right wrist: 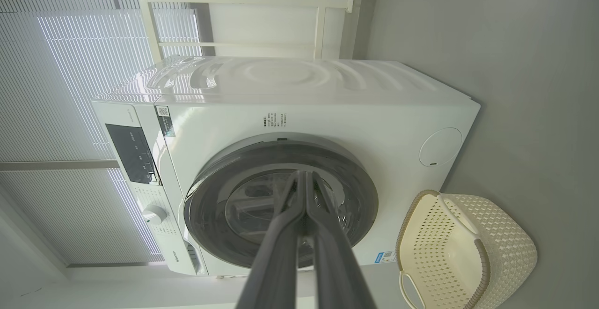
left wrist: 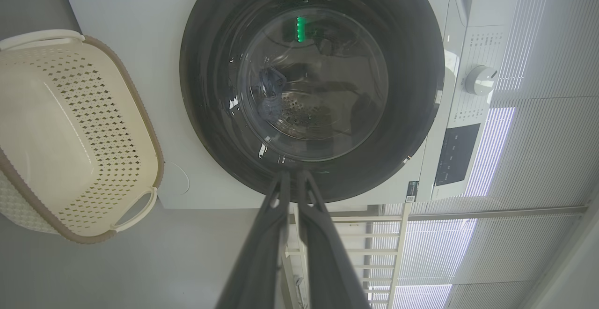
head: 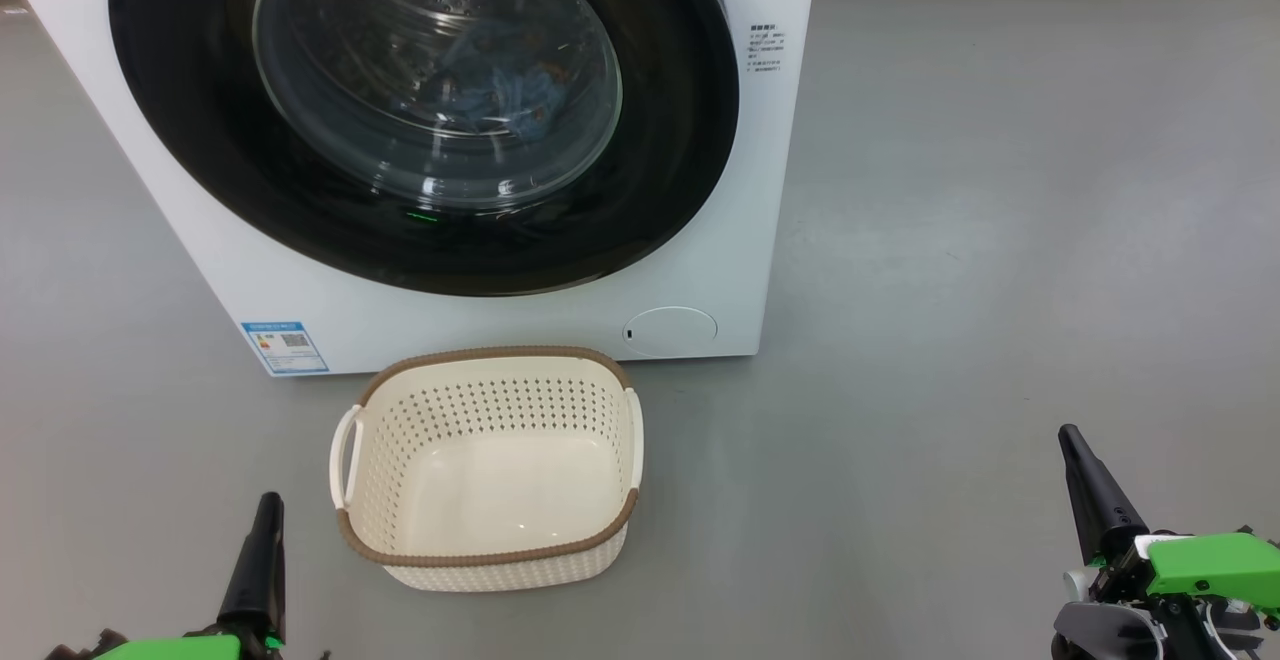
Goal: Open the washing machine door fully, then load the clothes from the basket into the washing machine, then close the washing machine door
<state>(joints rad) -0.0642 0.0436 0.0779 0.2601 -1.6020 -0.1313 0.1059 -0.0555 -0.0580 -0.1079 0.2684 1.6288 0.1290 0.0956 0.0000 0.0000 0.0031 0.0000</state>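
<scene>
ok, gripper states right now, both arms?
left gripper: shut, holding nothing.
right gripper: shut, holding nothing.

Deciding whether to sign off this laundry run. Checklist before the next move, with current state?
1. washing machine door seated flush on the front: ok.
2. Door latch engaged: cannot tell.
3. basket emptied: ok, bare bottom.
4. clothes loaded: ok, blue fabric shows through the door.
5. left tool shut, empty, beside the basket without touching it: ok.
6. right tool shut, empty, well clear of the basket: ok.
</scene>
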